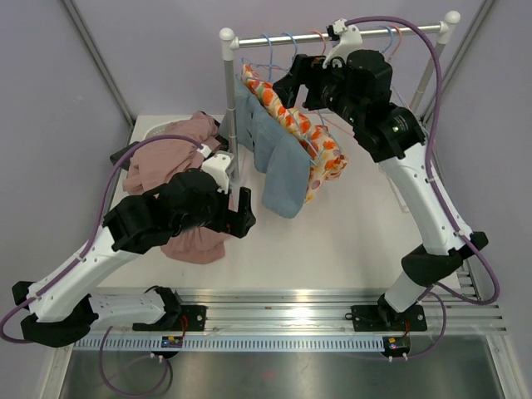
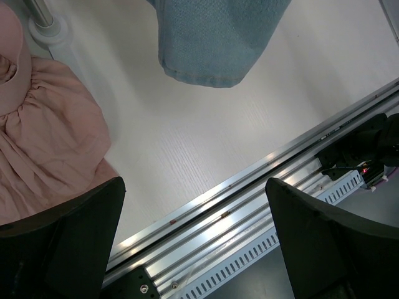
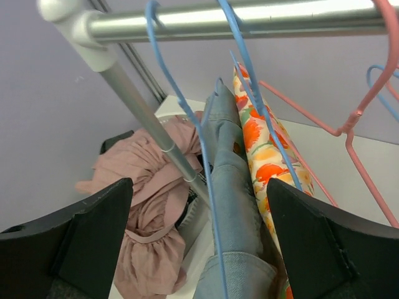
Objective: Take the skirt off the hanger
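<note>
A blue denim skirt [image 1: 278, 166] hangs on a blue hanger [image 3: 187, 112] from the rack's rail [image 1: 332, 37]. An orange floral garment [image 1: 324, 154] hangs right beside it. My right gripper [image 1: 287, 83] is open and empty just under the rail, by the hanger tops. In the right wrist view its gripper [image 3: 198, 187] frames the denim skirt [image 3: 234, 187] and the floral garment [image 3: 268, 149] without touching them. My left gripper [image 1: 243, 212] is open and empty, well above the table, left of the skirt's hem [image 2: 215, 43].
A pile of pink garments [image 1: 170, 158] lies on the table's left, by the rack's post [image 1: 229, 108] and under my left arm. Empty blue and pink hangers [image 3: 349, 124] hang further right on the rail. An aluminium track [image 2: 280, 187] runs along the near edge.
</note>
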Robot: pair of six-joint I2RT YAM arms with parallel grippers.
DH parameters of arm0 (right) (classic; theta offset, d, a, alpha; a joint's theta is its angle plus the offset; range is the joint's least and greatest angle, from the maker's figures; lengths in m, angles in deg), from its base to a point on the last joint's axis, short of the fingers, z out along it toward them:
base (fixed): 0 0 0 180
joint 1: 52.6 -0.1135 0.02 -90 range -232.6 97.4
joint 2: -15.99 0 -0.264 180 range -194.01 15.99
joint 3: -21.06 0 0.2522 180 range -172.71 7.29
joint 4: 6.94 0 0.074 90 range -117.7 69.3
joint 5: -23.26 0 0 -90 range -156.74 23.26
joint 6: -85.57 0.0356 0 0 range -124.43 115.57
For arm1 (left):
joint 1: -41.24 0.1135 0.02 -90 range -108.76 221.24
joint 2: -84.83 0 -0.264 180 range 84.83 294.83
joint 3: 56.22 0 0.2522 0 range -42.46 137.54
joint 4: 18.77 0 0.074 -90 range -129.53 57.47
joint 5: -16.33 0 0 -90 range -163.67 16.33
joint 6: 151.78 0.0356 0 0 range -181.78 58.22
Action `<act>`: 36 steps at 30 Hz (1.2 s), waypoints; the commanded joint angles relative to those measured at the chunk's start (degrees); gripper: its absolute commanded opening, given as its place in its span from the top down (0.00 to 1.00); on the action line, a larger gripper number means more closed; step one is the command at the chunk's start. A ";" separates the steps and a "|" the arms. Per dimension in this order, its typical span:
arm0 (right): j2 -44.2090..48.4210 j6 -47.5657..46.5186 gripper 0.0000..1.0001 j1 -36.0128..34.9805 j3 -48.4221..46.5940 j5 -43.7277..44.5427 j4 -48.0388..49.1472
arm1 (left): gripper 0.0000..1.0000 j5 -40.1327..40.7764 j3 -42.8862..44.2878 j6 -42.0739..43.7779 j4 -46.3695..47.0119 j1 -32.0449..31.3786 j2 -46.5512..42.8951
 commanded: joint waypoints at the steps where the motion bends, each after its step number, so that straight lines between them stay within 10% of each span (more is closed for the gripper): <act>1: -3.00 -4.84 0.05 -0.46 -2.19 4.47 1.63 | 0.01 -0.47 0.02 0.17 1.86 0.26 -1.03; 36: -2.13 -7.40 0.06 3.94 5.10 6.76 9.36 | 0.01 -1.26 -1.66 1.14 2.39 1.67 -0.50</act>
